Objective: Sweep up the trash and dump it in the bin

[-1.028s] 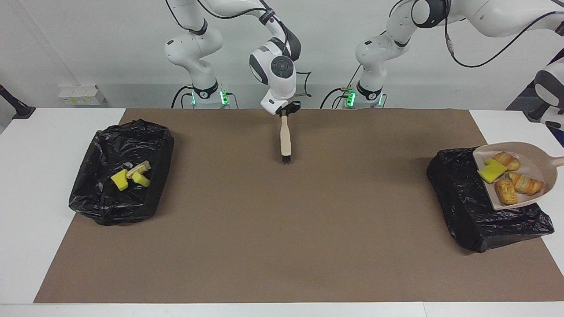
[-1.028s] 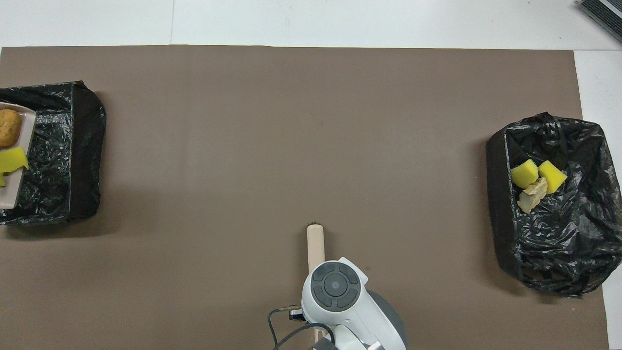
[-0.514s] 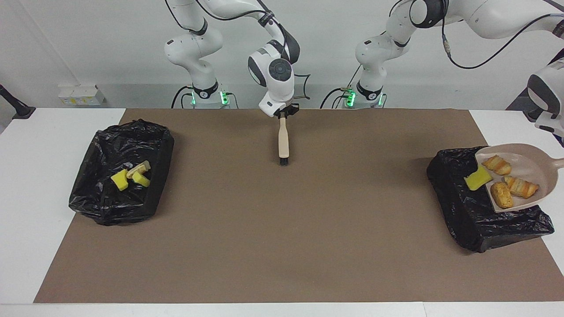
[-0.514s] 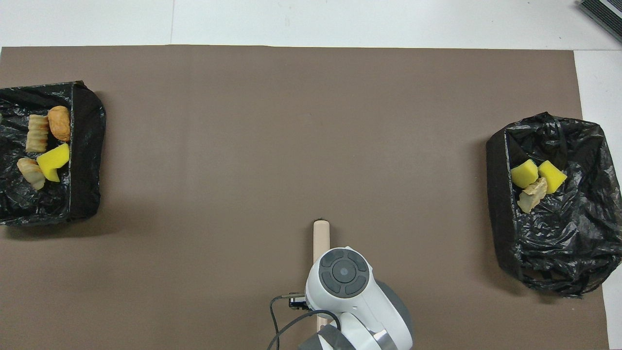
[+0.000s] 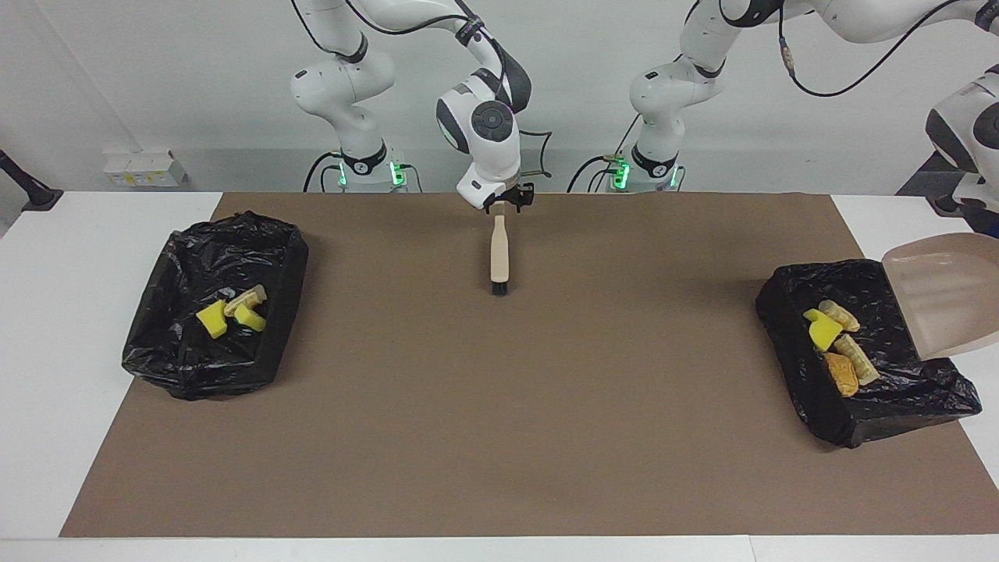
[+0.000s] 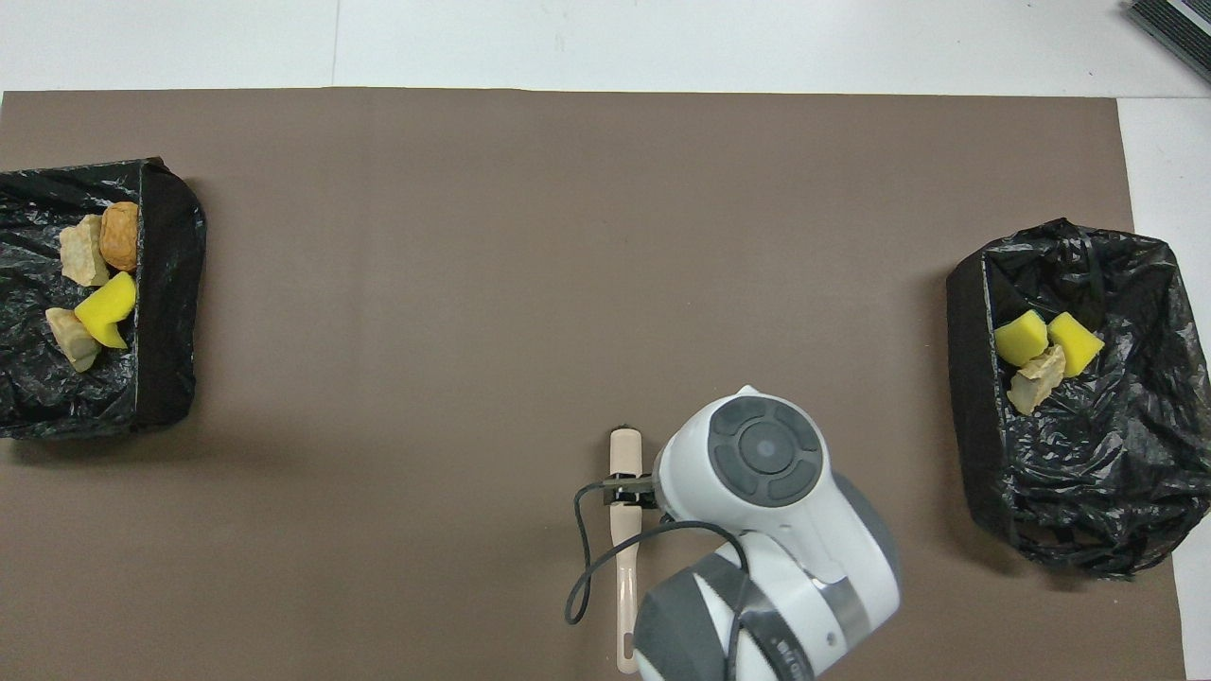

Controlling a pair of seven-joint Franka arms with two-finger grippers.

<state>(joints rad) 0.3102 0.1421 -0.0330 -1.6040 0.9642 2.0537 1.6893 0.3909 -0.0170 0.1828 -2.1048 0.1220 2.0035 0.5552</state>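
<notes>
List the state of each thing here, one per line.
Brush: lying on the mat.
Right gripper: open, over the brush.
Dustpan: raised, tipped, empty, over the left arm's bin.
Left gripper: out of frame, holding the dustpan.
Left arm's bin: four trash pieces inside.
Right arm's bin: three trash pieces inside.

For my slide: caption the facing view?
Dustpan emptied, trash in bin; brush lies on table.
</notes>
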